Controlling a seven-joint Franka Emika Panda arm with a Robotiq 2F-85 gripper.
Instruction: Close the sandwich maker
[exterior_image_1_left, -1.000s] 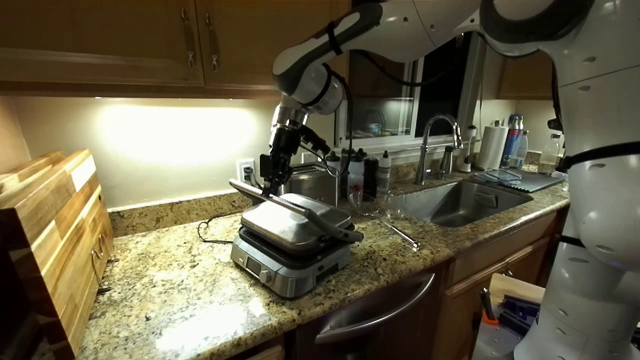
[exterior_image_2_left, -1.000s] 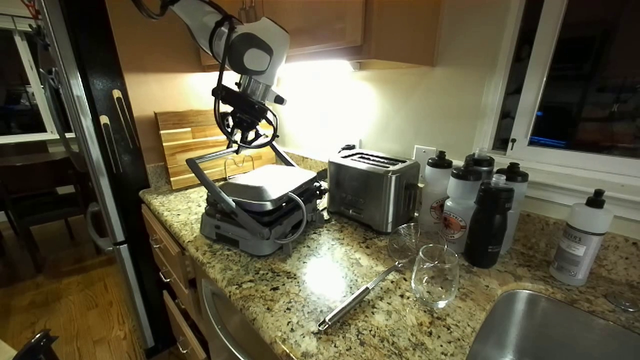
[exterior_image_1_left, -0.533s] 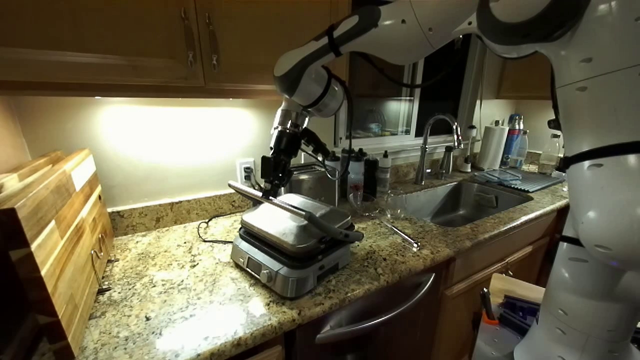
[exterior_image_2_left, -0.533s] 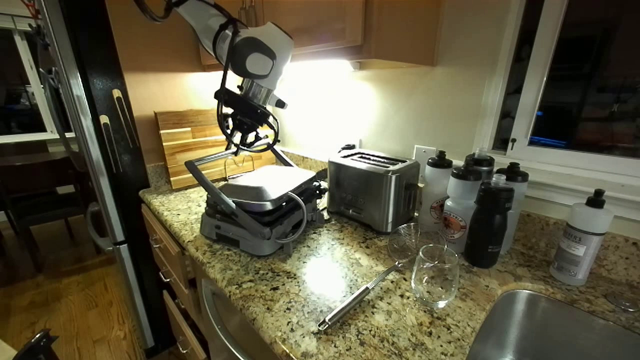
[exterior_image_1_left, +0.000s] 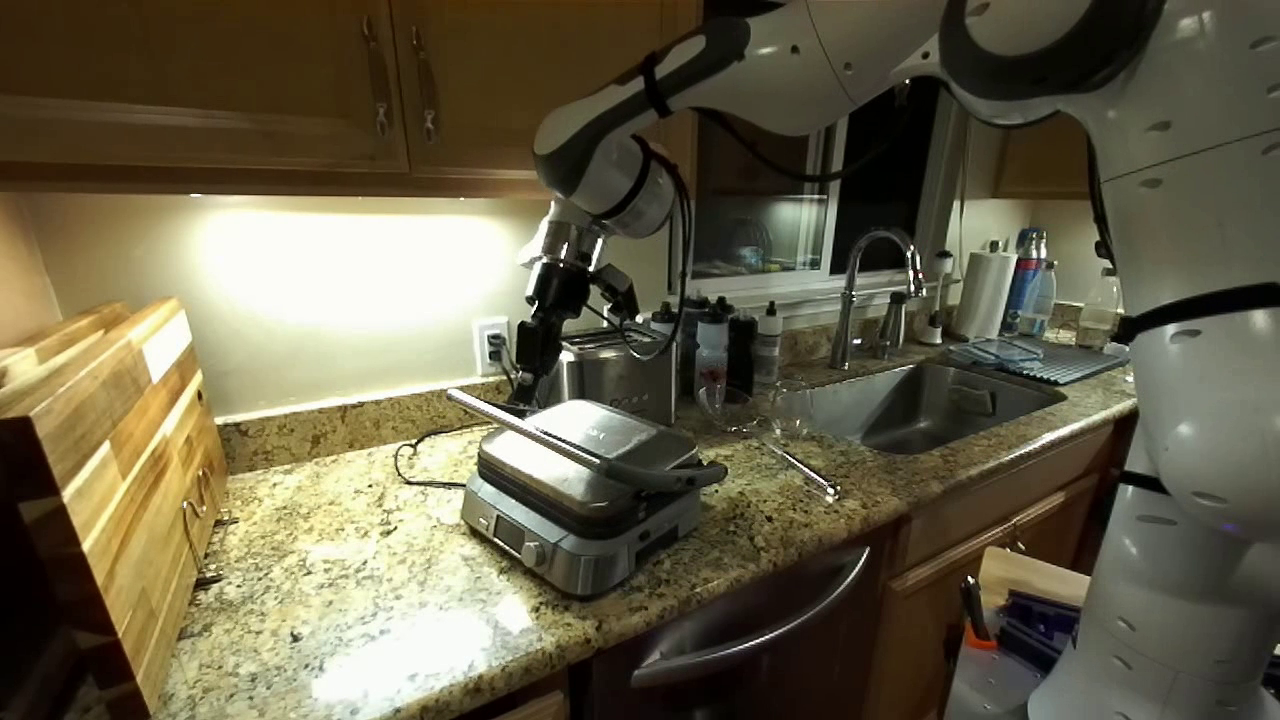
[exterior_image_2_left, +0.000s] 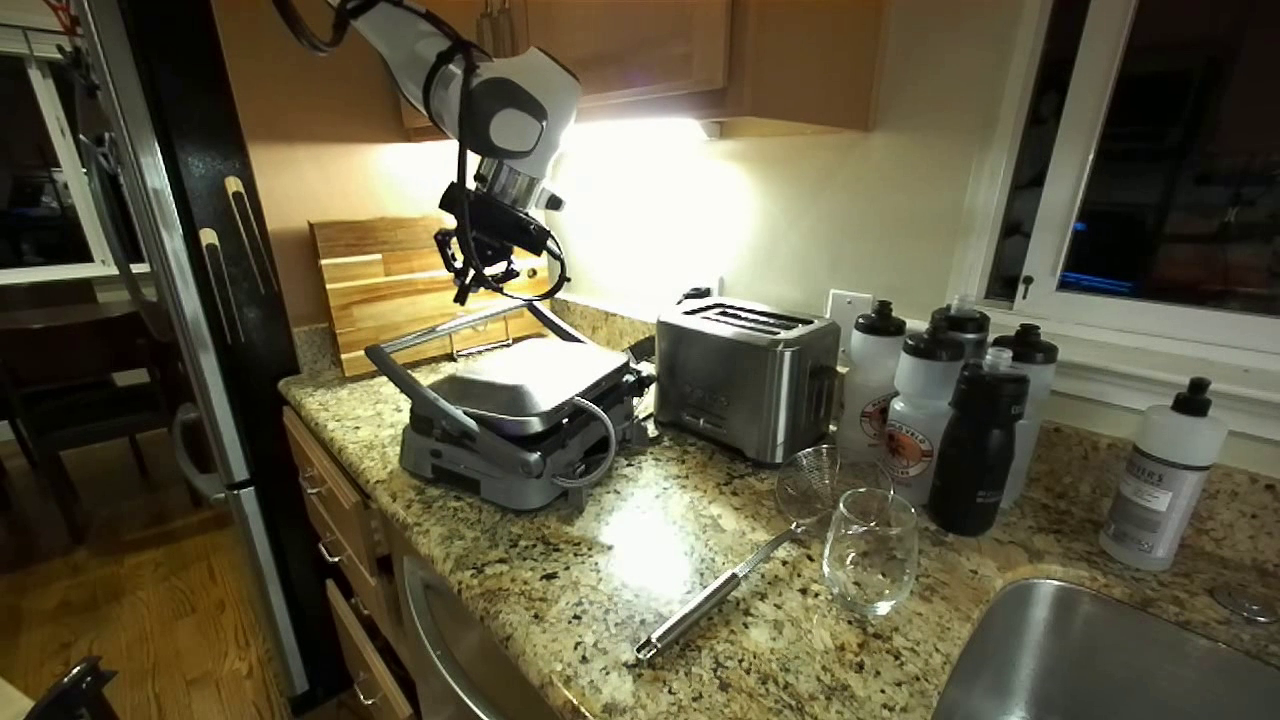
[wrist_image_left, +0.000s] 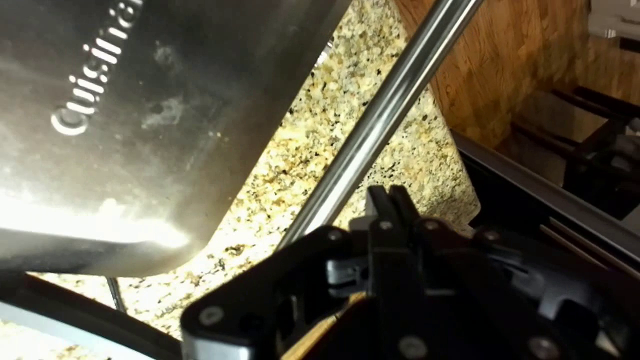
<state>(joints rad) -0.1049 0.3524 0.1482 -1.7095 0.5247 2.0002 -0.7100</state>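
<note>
In an exterior view, the sandwich maker is sitting on the granite counter near the front edge, its metal lid lying low over the base — closed or nearly so, I am judging, though nothing is showing whether lid and base are fully meeting. The handle bar is slanting up and out past the lid, probably serving as the lever for bringing it down, and the gripper is hanging beside that bar, likely for just such a push. Also in an exterior view, the fingertips are hovering just above the bar with a gap showing, so nothing is being held; the slot toaster is standing just beside the sandwich maker's rear, while the wire strainer and stemless glass are sitting well apart, probably leaving the lid's path unhindered. In the wrist view, the lettering "Cuisinar" is running out of frame across the lid, and the fingers are lying together with nothing between — a blunt tip probably suiting pushing better than grasping.
</note>
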